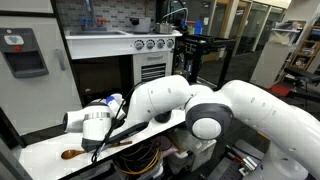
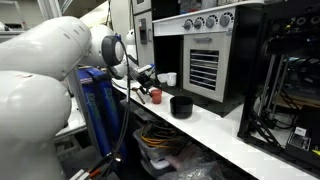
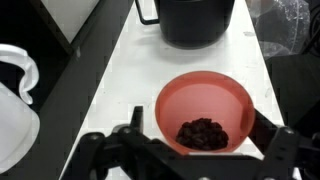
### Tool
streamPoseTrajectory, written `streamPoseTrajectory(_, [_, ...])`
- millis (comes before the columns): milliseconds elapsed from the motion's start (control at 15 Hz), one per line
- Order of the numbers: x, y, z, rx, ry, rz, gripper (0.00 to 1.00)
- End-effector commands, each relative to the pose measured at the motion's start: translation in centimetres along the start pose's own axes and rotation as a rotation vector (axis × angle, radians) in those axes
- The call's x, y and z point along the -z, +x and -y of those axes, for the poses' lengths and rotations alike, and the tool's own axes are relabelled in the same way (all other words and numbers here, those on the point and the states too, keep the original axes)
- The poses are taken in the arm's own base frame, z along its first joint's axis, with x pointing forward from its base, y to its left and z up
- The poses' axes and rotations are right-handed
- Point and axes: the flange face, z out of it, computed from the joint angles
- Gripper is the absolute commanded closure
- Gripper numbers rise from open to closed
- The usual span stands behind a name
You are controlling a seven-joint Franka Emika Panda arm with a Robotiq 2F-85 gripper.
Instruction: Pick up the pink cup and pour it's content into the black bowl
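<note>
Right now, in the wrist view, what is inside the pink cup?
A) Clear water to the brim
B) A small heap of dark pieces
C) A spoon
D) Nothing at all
B: a clump of dark pieces lies at the bottom of the upright pink cup, with the open gripper astride it.

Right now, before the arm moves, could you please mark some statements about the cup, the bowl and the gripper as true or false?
1. The pink cup holds something dark. True.
2. The black bowl lies tipped on its side. False: it stands upright, beyond the cup in the wrist view.
3. The gripper is shut on the cup. False: it is open, with one finger on either side of the cup.
4. The cup stands upright on the white table. True.
5. The white mug stands between cup and bowl. False: it is off to the side, at the edge of the wrist view.
</note>
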Motion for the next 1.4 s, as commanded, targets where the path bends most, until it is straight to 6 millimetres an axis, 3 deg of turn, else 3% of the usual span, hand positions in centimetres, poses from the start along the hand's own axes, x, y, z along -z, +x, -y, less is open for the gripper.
streamPoseTrajectory(0, [-0.3, 0.2, -0.1, 0.020, -0.002, 0.045, 0.00])
streamPoseTrajectory(1333, [-2.6, 2.4, 1.4, 0.106, -0.015, 0.156, 0.00])
